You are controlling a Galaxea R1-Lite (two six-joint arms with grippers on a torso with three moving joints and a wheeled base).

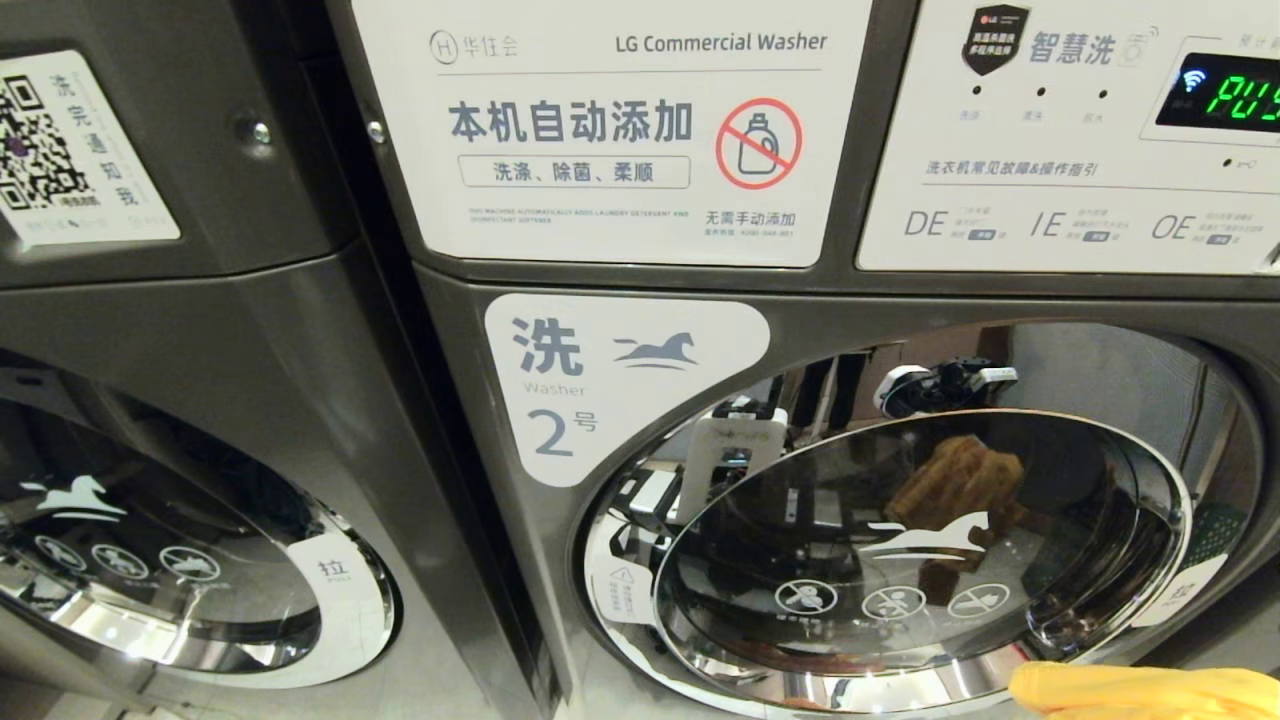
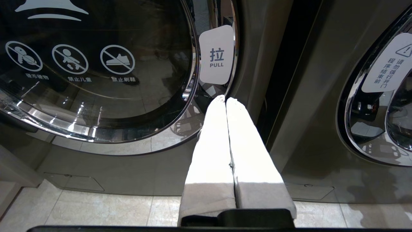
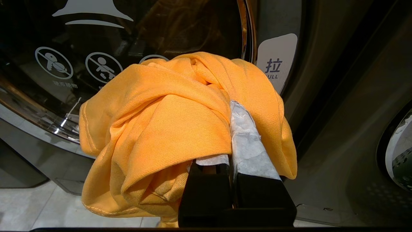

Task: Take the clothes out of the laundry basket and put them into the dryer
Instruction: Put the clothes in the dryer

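Machines fill the scene: a grey washer (image 1: 480, 560) marked with the number two stands straight ahead, and a second machine (image 1: 200, 330) of the same kind stands against its left side. The round glass door (image 1: 900, 560) of the washer is closed, and its glass mirrors a brownish heap and parts of the robot. A white pull tag (image 3: 276, 61) sits on the door's chrome rim. The panel above carries a green lit display (image 1: 1235, 100). Pale floor tiles (image 2: 96, 209) run along the foot of both machines.

That closed door stands directly ahead of the right gripper (image 3: 230, 106), between the cloth and the drum. The right gripper's jaws are pressed together on an orange garment (image 3: 167, 122), which bunches over and around the fingers (image 3: 248, 145) and hangs down on one side of them. The pull tag lies just beyond the jaws, slightly off to one side. In the head view only an edge of the garment (image 1: 1140, 690) shows, low in front of the door's bottom rim.

The left gripper (image 2: 226, 100) has its two white fingers (image 2: 212, 145) flat against each other, holding nothing. Its tips point at the rim of the neighbouring machine's door (image 2: 96, 71), just below that door's own pull tag (image 2: 216, 54), close to it; whether they touch it I cannot tell. Both arms reach level toward the machine fronts.
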